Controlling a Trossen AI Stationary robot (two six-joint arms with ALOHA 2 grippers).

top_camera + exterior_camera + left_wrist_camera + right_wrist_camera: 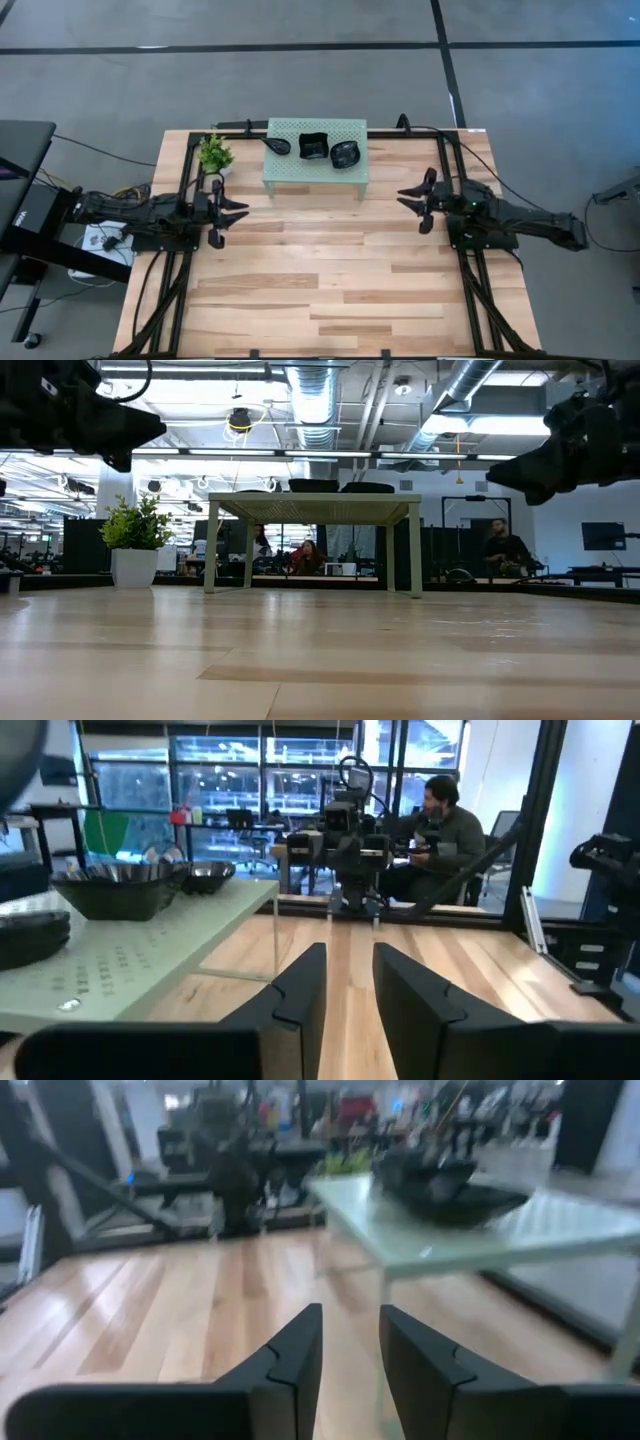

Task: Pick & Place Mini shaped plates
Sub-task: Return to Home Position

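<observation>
At the left edge of the bench (330, 290) in the high view, the left arm lies low, and its pincer (240, 209) points toward the middle of the frame. It is released: its own wrist view shows a plain gap between the two fingers, with nothing in it. Just above that pincer, in the upper left of the bench, stands a small potted plant (214, 153).

To the right of the plant, at the upper centre, is the pale green perforated shelf (300, 176). All the mini plates sit on top of it. A dark leaf-shaped plate (278, 145) with a thin stem is at the shelf's left end. A dark square plate (314, 145) is in the middle. A dark rounded plate (345, 154) is toward the right, close beside the square one.

At the right edge, the right arm mirrors the left. Its pincer (404, 198) faces inward, well apart from the shelf, also released and empty.
</observation>
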